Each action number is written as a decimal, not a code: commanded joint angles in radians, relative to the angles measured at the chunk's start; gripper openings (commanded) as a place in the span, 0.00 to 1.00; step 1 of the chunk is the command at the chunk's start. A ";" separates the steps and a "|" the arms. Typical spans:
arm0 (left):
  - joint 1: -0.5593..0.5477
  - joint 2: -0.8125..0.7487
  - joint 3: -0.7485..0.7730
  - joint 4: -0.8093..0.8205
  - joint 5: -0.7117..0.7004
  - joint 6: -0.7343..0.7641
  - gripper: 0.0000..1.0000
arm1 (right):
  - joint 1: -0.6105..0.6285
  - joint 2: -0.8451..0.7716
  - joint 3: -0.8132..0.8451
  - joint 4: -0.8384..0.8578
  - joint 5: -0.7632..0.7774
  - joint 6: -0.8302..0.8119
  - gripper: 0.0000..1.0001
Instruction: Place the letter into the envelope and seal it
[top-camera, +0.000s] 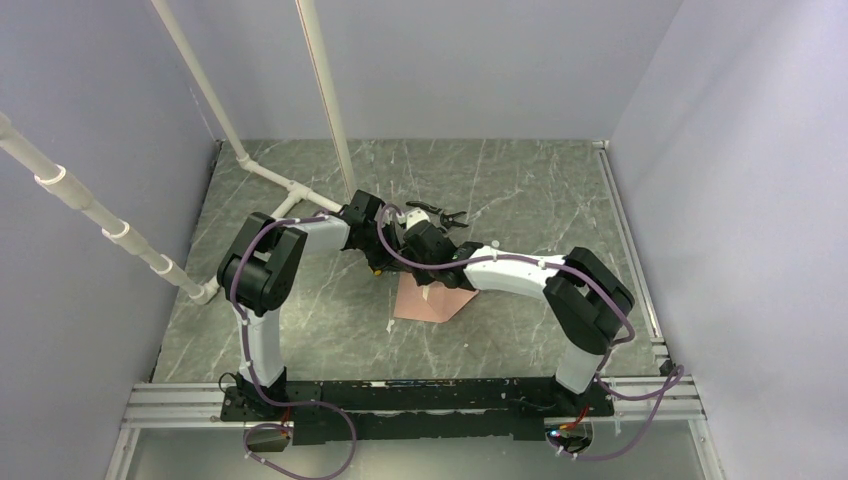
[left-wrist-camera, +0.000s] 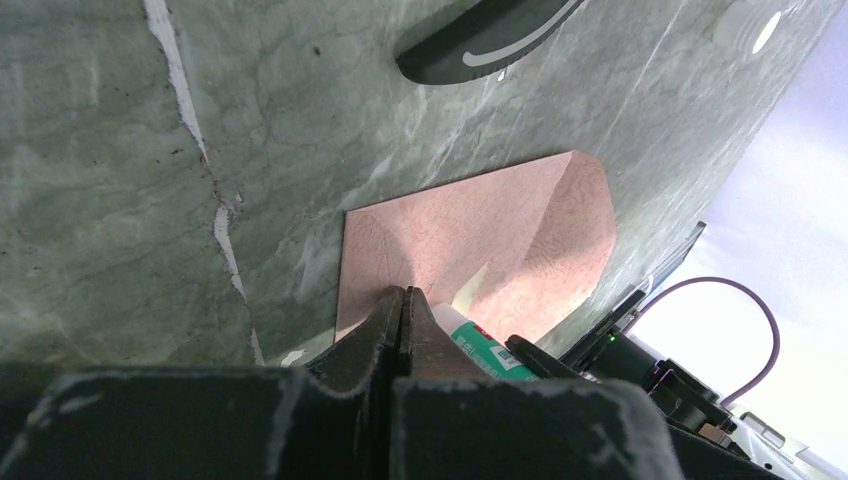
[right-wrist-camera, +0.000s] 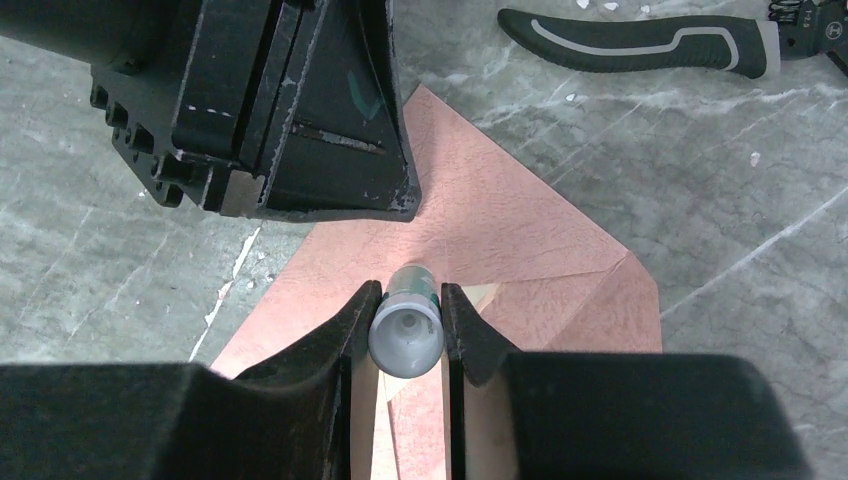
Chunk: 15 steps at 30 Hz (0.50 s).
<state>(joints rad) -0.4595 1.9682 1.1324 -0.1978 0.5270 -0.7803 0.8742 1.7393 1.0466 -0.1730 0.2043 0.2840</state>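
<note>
The pinkish-brown envelope lies flat mid-table; it also shows in the left wrist view and the right wrist view. A pale sliver shows at its flap fold; I cannot tell whether it is the letter or the inner strip. No separate letter sheet is in view. My right gripper is shut on a green-and-white glue stick, pointed down at the envelope; the stick also shows in the left wrist view. My left gripper is shut, its tips at the envelope's far left corner, right beside the stick.
Black pliers with grey-striped handles lie just beyond the envelope, also in the right wrist view. White pipes stand at the back left. Both arms crowd together over the envelope. Walls close the table on three sides.
</note>
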 joint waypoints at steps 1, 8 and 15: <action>0.007 0.037 -0.034 -0.025 -0.115 0.027 0.02 | -0.010 0.022 -0.011 -0.068 -0.011 -0.025 0.00; 0.013 0.037 -0.038 -0.017 -0.120 0.027 0.03 | 0.019 -0.024 -0.033 -0.074 -0.142 -0.052 0.00; 0.018 0.039 -0.056 0.000 -0.122 0.022 0.02 | 0.025 -0.047 -0.054 -0.109 -0.195 -0.046 0.00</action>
<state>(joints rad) -0.4534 1.9682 1.1198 -0.1780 0.5381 -0.7837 0.8837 1.7103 1.0233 -0.1825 0.0937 0.2420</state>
